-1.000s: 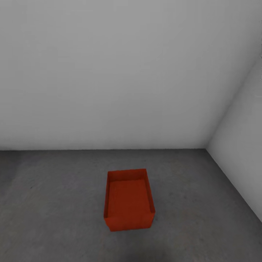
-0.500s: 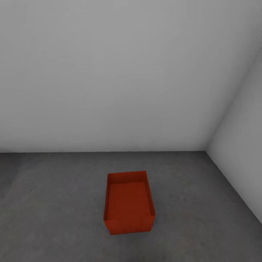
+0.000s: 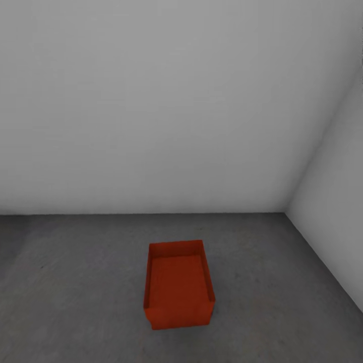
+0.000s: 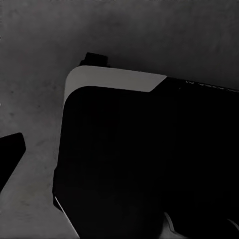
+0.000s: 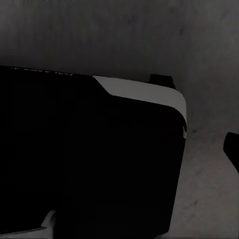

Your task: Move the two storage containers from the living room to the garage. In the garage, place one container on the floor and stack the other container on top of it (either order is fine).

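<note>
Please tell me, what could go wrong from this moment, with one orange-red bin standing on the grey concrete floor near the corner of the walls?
1. The orange-red open-topped storage bin sits alone on the dark grey concrete floor; no second bin is in sight, so the stack is not yet built.
2. It stands slightly skewed to the plain grey-white walls, so a bin lowered square to the wall may catch its rim.
3. The side wall is near, so the robot's black base has little turning room.
</note>
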